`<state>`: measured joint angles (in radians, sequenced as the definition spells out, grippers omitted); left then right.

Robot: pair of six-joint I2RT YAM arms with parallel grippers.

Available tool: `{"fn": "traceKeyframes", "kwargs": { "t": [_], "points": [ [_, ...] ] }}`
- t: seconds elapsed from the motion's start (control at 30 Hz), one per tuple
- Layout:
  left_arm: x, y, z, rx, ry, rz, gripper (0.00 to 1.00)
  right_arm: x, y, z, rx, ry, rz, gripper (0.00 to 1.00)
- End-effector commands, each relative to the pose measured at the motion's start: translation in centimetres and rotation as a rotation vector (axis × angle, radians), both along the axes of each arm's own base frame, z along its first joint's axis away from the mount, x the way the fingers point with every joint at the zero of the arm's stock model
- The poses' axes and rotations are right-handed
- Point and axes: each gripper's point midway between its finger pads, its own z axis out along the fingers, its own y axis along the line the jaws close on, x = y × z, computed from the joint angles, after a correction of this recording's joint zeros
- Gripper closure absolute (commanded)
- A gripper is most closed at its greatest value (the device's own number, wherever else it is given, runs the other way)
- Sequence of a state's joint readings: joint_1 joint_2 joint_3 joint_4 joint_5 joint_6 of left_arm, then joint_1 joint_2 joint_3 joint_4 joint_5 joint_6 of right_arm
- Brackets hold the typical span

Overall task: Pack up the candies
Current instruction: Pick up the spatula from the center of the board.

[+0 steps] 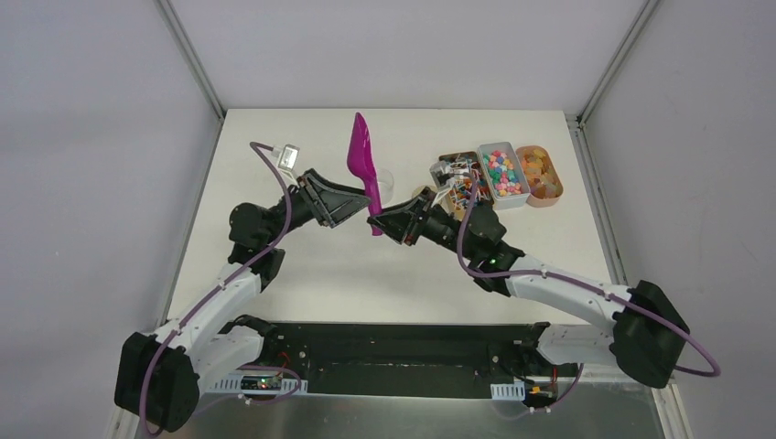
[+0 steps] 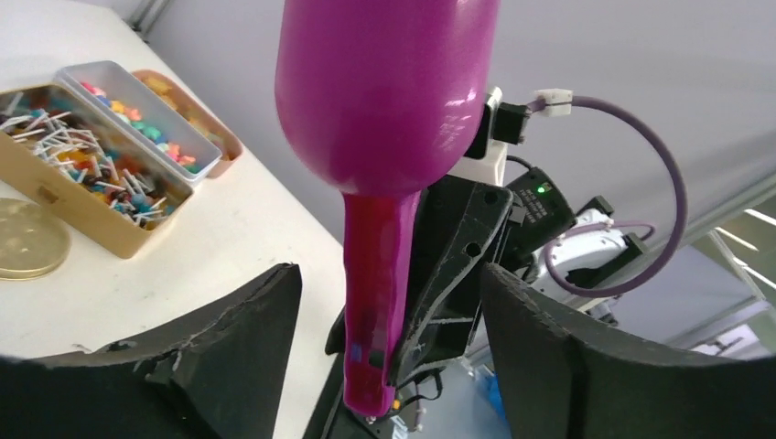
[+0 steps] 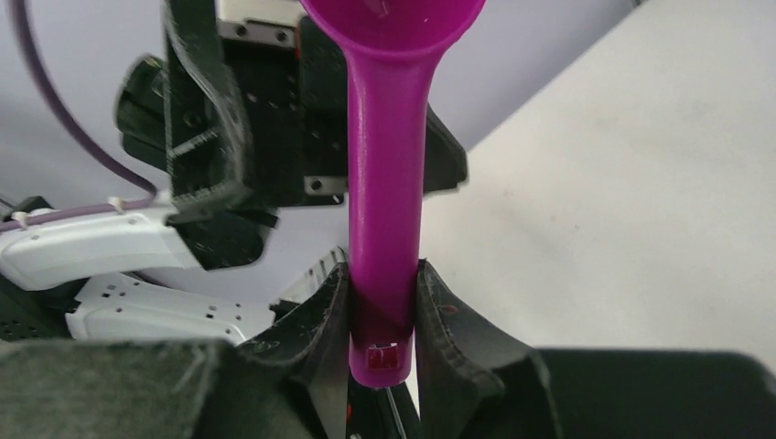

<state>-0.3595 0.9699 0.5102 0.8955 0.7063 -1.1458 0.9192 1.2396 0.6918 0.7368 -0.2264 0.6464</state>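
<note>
You'll find the candies (image 1: 500,172) as a loose heap of tiny rounded pieces in pink, teal, yellow and red. They lie in 1 white tray (image 1: 514,202) at the far right of the table (image 1: 302,265), between a brown box (image 1: 455,157) and an orange dish (image 1: 542,178).

Overhead; wrist close-ups sharing purple scoop (image 2: 384,119)

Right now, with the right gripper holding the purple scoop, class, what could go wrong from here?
1. The right gripper pinches the scoop only at the very end of its handle, so the tall scoop could tilt or slip.
2. The left gripper stands open, its fingers close on either side of the handle; pulling away could knock it.
3. The candies lie uncovered near the right gripper; a wide swing might spill them.
</note>
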Motion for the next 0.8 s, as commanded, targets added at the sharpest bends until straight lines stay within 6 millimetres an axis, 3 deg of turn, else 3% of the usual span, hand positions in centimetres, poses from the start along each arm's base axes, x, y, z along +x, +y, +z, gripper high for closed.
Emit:
{"fn": "traceKeyframes", "kwargs": {
  "t": [0.0, 0.1, 0.13, 0.23, 0.3, 0.57, 0.77],
  "points": [
    [0.7, 0.7, 1.0, 0.161, -0.078, 0.126, 0.26, 0.4, -3.0, -0.5, -0.176, -0.092, -0.088, 1.0],
    [2.1, 2.0, 0.8, 0.291, -0.069, 0.25, 0.26, 0.6, -5.2, -2.3, -0.325, -0.103, -0.143, 1.0],
    [2.7, 2.8, -0.3, 0.364, -0.029, 0.301, 0.28, 0.8, -6.1, -2.7, -0.383, -0.131, -0.173, 1.0],
    [4.4, 5.2, -0.6, 0.511, 0.025, 0.451, 0.28, 0.7, -8.1, -4.2, -0.546, -0.146, -0.187, 1.0],
    [4.9, 5.7, 0.1, 0.564, 0.029, 0.475, 0.28, 0.5, -9.1, -4.4, -0.617, -0.15, -0.194, 1.0],
    [5.7, 3.7, 2.0, 0.578, 0.074, 0.363, 0.29, -0.3, -11.5, -4.3, -0.806, -0.182, -0.159, 1.0],
    [6.5, 2.4, 1.2, 0.581, 0.112, 0.297, 0.32, -1.3, -11.6, -4.7, -0.851, -0.19, -0.088, 1.0]
  ]
}}
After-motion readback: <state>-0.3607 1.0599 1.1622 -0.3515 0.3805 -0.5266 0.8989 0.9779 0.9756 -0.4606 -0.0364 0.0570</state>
